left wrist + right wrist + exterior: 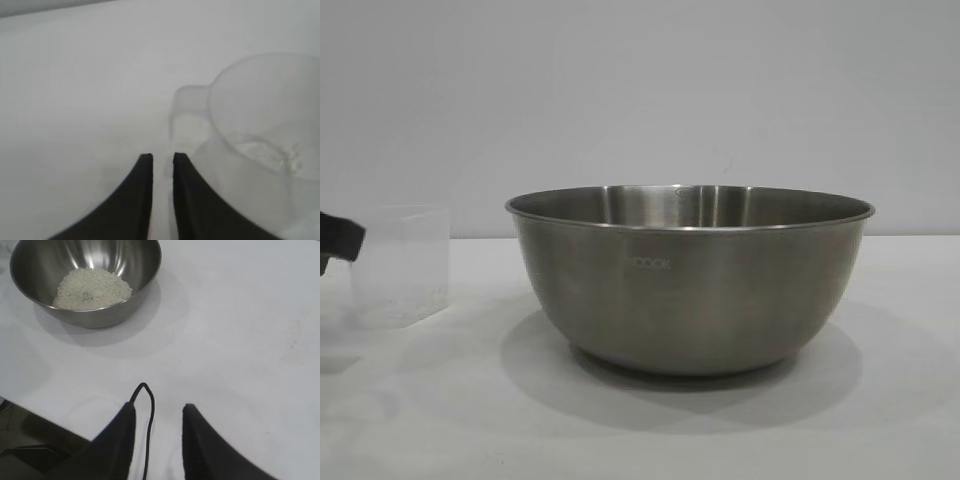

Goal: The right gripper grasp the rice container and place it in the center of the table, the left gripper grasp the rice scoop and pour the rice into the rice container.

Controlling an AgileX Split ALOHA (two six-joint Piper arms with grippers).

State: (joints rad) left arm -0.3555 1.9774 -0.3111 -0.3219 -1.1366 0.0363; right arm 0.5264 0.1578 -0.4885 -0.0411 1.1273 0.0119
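The rice container (690,290), a big steel bowl, stands on the white table (900,420) at the middle. Seen from the right wrist, the rice container (135,270) holds a heap of rice (92,287). The clear rice scoop (400,265) stands upright on the table left of the bowl. My left gripper (162,157) sits just beside the rice scoop (260,100), near its loop handle (187,105), with a narrow empty gap between its fingers. My right gripper (159,407) hangs open and empty over the table, well back from the bowl.
A black part of the left arm (340,238) shows at the exterior view's left edge, close to the scoop. The table's edge and a dark gap (30,435) lie next to my right gripper. A thin black cable (149,430) loops between the right fingers.
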